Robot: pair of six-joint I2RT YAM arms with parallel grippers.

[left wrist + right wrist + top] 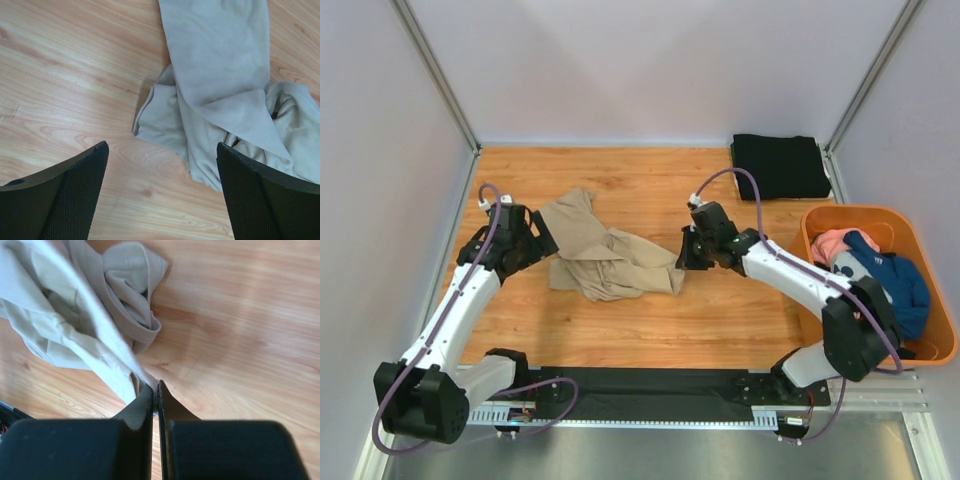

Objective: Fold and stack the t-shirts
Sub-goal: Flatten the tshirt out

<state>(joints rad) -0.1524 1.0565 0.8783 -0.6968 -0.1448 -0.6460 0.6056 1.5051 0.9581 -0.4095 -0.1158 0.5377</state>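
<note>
The tan t-shirt [600, 255] lies crumpled on the wooden table [720, 320], mid-left. My left gripper [542, 240] is open at its left edge; in the left wrist view the tan cloth [220, 90] lies beyond my spread fingers [75, 190], not between them. My right gripper [682, 260] is shut on the tan shirt's right edge; in the right wrist view the cloth [75, 325] runs into the closed fingertips [156, 386]. The black t-shirt [780, 165] lies folded at the back right. The pink t-shirt [830, 243] and the blue one [895, 280] lie in the orange tub [935, 345].
Grey walls stand close on the left, back and right of the table. The orange tub sits off the right table edge. A black mat [650, 395] lies along the near edge between the arm bases.
</note>
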